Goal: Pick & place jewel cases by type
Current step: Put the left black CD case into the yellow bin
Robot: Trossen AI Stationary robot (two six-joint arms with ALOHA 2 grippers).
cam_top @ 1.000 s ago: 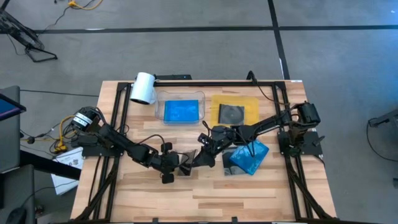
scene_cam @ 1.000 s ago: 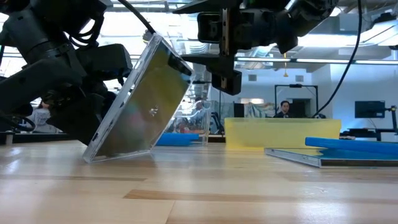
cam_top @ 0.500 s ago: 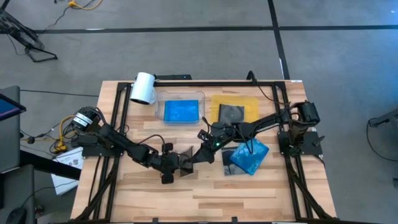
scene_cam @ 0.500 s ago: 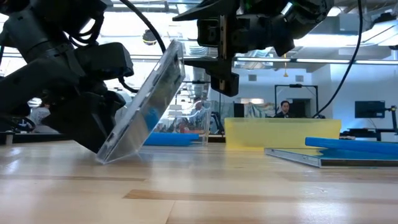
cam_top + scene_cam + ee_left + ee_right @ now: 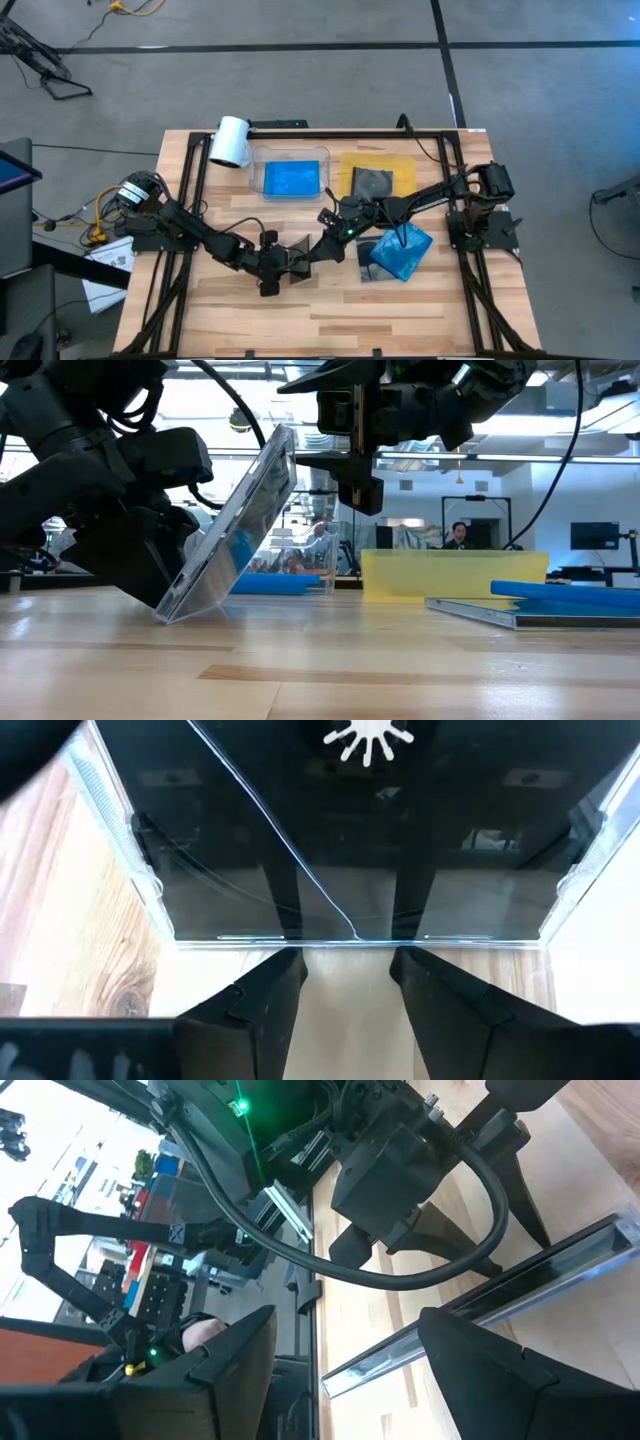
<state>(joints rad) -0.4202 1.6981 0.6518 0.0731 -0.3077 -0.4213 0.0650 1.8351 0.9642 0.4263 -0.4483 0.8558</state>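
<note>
Wooden table (image 5: 330,310): 1 clear case (image 5: 232,532) stands tilted mid-table, edge on wood. Left gripper (image 5: 345,985) fingers apart behind it, right gripper (image 5: 357,485) part open above. Suggest right closes squarely on the raised edge before the case tips.

Overhead, table-level and wrist views share the tilted jewel case (image 5: 235,525).
</note>
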